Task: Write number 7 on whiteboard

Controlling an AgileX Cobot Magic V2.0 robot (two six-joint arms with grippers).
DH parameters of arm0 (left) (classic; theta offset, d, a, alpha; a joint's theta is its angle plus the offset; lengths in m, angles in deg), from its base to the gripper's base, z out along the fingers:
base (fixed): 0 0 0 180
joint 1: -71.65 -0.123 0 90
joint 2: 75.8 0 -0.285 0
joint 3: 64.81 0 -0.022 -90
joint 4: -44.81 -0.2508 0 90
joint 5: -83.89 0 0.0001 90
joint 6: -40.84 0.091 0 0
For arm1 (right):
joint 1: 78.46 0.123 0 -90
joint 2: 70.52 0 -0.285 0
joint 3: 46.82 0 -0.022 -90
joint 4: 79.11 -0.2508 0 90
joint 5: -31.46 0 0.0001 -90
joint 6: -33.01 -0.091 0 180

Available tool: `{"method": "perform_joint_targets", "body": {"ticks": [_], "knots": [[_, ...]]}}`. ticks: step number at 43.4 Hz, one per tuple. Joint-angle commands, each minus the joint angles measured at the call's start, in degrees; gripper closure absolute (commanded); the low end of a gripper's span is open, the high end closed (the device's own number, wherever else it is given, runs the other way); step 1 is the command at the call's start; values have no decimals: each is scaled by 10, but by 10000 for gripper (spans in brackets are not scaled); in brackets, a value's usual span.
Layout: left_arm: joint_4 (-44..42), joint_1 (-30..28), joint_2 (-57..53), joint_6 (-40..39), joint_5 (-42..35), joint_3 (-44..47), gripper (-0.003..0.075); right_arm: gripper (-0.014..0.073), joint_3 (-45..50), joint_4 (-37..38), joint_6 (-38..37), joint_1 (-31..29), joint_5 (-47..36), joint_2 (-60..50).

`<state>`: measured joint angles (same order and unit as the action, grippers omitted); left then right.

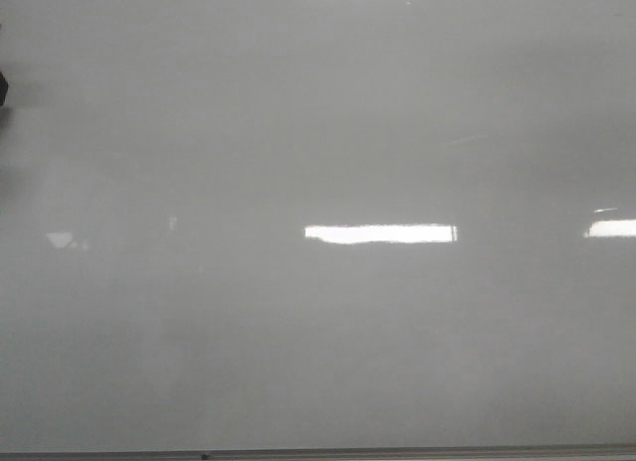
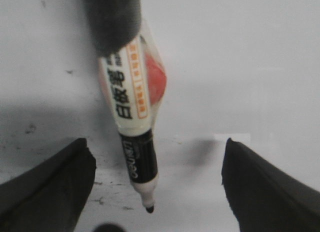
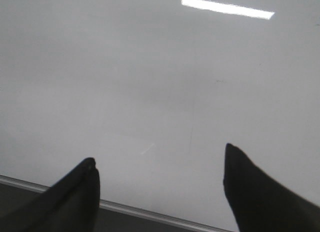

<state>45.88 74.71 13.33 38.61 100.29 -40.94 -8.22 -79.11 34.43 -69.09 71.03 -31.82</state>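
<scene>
The whiteboard (image 1: 318,133) fills the front view, glossy pale grey, and no number 7 shows on it in any view. My left gripper (image 2: 156,144) is open, its fingers wide apart over the board (image 2: 240,67). A whiteboard marker (image 2: 131,97), white barrel with black print and a black band, hangs between the fingers without touching them. A dark sleeve holds it from above, and its black tip (image 2: 149,208) is close to the board. My right gripper (image 3: 159,153) is open and empty above the board (image 3: 150,67), near its frame edge.
The thin grey metal frame runs along the board's near edge (image 1: 397,453) and under my right fingers (image 3: 150,212). Bright glare patches (image 1: 380,233) lie on the board. Faint dark smudges (image 2: 100,184) mark the board near the marker tip. A dark object (image 1: 2,86) pokes in at the far left.
</scene>
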Motion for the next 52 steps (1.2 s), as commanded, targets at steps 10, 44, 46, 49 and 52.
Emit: {"method": "perform_joint_targets", "body": {"ticks": [10,44,46,49,52], "knots": [[6,0,5,-6,-77,-21,368,52,-21,0,3,2,-25,6],[-2,36,-105,118,179,-78,741,52,-22,0,3,2,-49,5],[2,52,-107,145,232,-98,741,52,-22,0,3,2,-48,5],[20,80,-107,194,299,-123,741,52,-22,0,3,2,-45,6],[54,116,-106,253,351,-145,741,52,-22,0,3,2,-40,6]]}}
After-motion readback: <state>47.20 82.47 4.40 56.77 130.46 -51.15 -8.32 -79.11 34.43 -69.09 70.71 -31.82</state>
